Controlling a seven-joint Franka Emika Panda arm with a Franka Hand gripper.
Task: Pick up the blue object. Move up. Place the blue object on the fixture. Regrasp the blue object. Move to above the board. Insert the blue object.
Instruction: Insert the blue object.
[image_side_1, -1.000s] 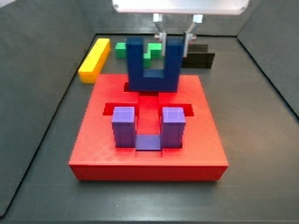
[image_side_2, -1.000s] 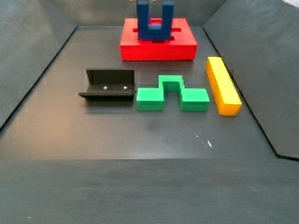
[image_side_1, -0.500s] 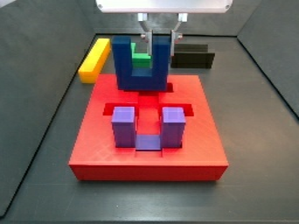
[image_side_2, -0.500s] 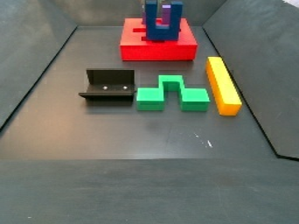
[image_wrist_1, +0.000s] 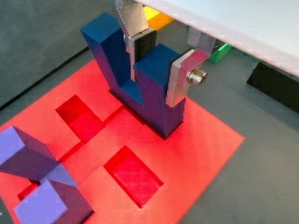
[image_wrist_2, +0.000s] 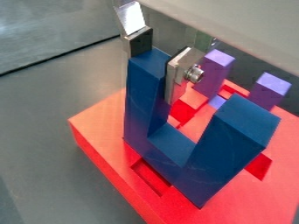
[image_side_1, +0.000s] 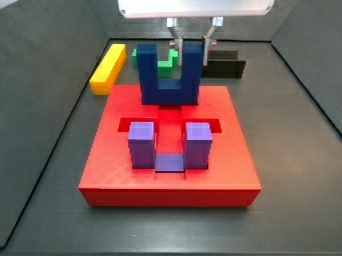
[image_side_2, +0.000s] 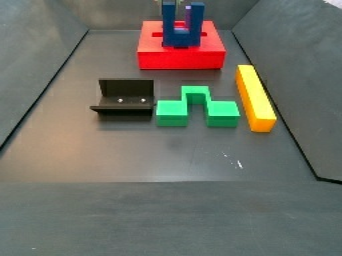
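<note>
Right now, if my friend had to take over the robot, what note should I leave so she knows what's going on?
Gripper: shut on one prong of the blue object, holding it upright, prongs up, over the far part of the board.
Blue object: its base is down at the board's top in both wrist views; whether it is fully seated in a slot cannot be told.
Purple block: already standing in the near part of the board.
Fixture: on the floor, nothing on it, beside the green block and yellow bar.
Done: pick-up, regrasp, move to the board.
Left: finish pressing the blue object in, then let go.
</note>
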